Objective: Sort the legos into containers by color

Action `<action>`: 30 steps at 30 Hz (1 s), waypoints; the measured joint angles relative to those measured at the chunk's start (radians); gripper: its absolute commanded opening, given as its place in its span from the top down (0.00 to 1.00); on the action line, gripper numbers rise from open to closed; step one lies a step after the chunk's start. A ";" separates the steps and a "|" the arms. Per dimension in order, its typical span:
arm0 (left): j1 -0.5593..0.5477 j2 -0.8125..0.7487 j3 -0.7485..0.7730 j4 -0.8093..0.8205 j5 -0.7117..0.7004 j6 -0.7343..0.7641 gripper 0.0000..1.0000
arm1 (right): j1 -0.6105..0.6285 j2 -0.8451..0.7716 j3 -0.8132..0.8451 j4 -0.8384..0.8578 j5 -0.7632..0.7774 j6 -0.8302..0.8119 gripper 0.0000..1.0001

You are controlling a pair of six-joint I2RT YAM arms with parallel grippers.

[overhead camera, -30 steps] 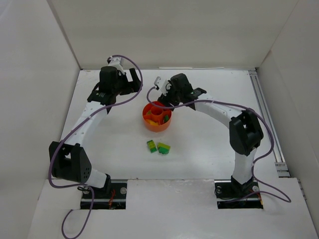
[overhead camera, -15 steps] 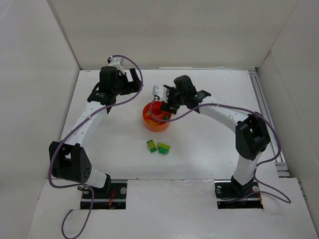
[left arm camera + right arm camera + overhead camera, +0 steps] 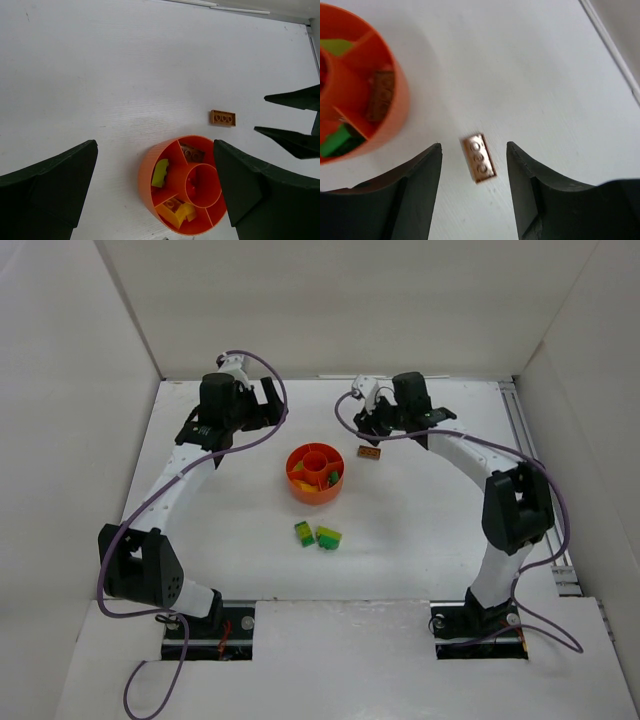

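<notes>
Some legos (image 3: 161, 172) were sorted in the orange dish (image 3: 315, 496) at the middle of the bench (image 3: 230, 540); a brown brick (image 3: 479, 158) and two green-yellow stacks (image 3: 304, 533) were left outside. Left end effector (image 3: 155, 145) and right end effector (image 3: 474, 146) were seen open, empty.

**Brown brick outside the dish**

An orange dish (image 3: 315, 492) sits mid-table. A brown brick (image 3: 368, 451) lies at its two o'clock, beside the right gripper (image 3: 372, 431). Two green-and-yellow bricks (image 3: 304, 533) lie at its six o'clock.

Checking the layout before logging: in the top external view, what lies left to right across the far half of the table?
Left tool → orange dish → brown lego brick.
</notes>
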 measured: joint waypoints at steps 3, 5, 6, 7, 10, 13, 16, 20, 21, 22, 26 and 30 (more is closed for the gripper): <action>0.000 0.000 0.000 0.000 0.013 0.004 0.01 | -0.032 0.010 0.001 -0.051 0.078 0.038 0.36; 0.000 0.000 0.000 0.000 0.020 0.007 0.01 | -0.023 0.041 0.036 -0.113 0.109 0.005 0.36; 0.000 0.000 0.000 0.000 0.024 0.008 0.01 | -0.015 0.066 0.059 -0.141 0.123 -0.021 0.31; 0.000 0.000 0.000 0.000 0.027 0.011 0.01 | -0.008 0.090 0.078 -0.166 0.138 -0.043 0.31; 0.000 0.000 -0.001 0.001 0.035 0.015 0.01 | 0.004 0.195 0.184 -0.277 0.172 -0.125 0.31; 0.000 0.000 -0.014 0.008 0.043 0.018 0.01 | 0.001 0.301 0.282 -0.351 0.194 -0.182 0.31; 0.000 0.001 -0.026 0.008 0.047 0.023 0.01 | -0.004 0.352 0.306 -0.388 0.219 -0.210 0.31; 0.000 0.001 -0.031 0.008 0.049 0.026 0.01 | -0.007 0.381 0.312 -0.427 0.254 -0.221 0.30; 0.000 0.001 -0.031 0.009 0.049 0.026 0.01 | -0.007 0.389 0.316 -0.431 0.264 -0.222 0.30; 0.000 0.001 -0.031 0.009 0.049 0.026 0.01 | -0.007 0.396 0.320 -0.433 0.270 -0.221 0.30; 0.000 0.001 -0.031 0.009 0.049 0.026 0.01 | -0.007 0.399 0.328 -0.436 0.291 -0.221 0.43; 0.000 0.001 -0.031 0.009 0.048 0.026 0.01 | -0.007 0.409 0.337 -0.437 0.299 -0.219 0.62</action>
